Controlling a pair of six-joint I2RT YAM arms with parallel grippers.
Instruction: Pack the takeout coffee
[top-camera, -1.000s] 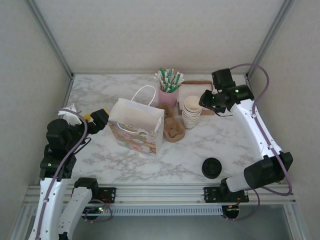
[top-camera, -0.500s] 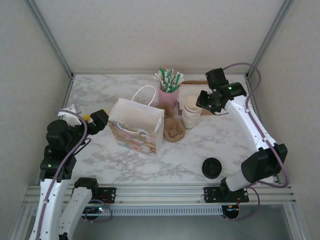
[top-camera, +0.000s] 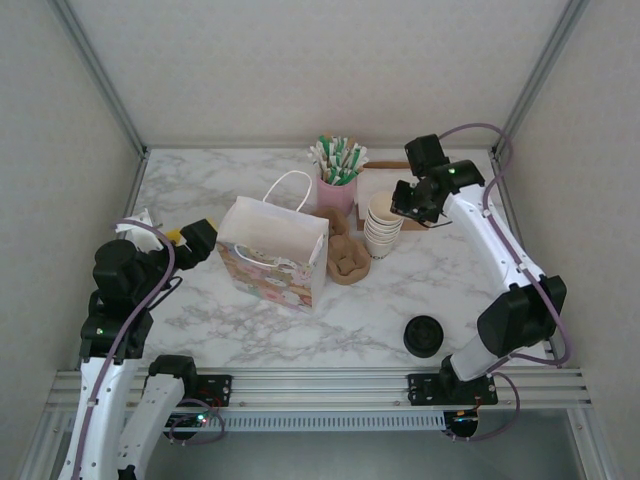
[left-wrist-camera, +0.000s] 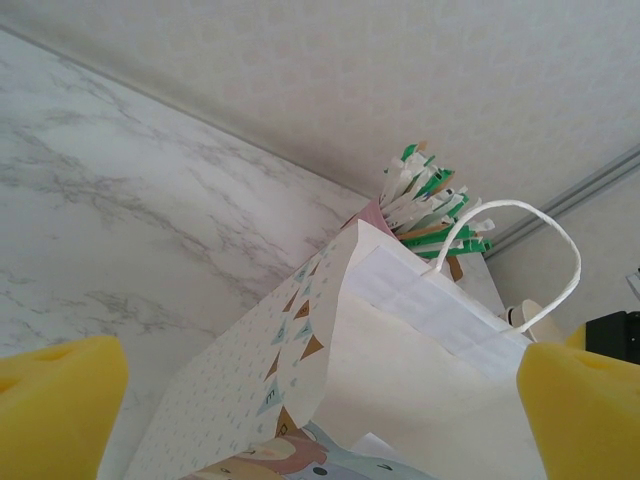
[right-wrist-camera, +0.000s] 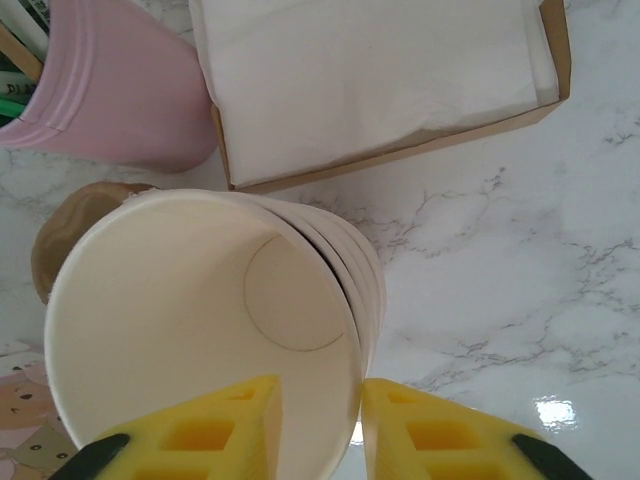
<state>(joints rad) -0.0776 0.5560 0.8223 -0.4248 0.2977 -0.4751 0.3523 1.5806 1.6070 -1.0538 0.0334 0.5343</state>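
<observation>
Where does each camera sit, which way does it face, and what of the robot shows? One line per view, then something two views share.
Top external: above and behind the arm bases, looking down on the table; both arms, left hand, right hand.
Left wrist: low beside the paper bag, facing the back wall; yellow fingertips.
Right wrist: straight down into the cup stack; fingertips straddle its rim.
Shared: top and right wrist both show the cup stack and pink cup.

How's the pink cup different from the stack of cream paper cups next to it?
The pink cup holds green-and-white wrapped sticks; the stack of cream cups is empty on top. The pink cup stands single; the stack of cream cups is nested. Both stand upright, mouths up.
</observation>
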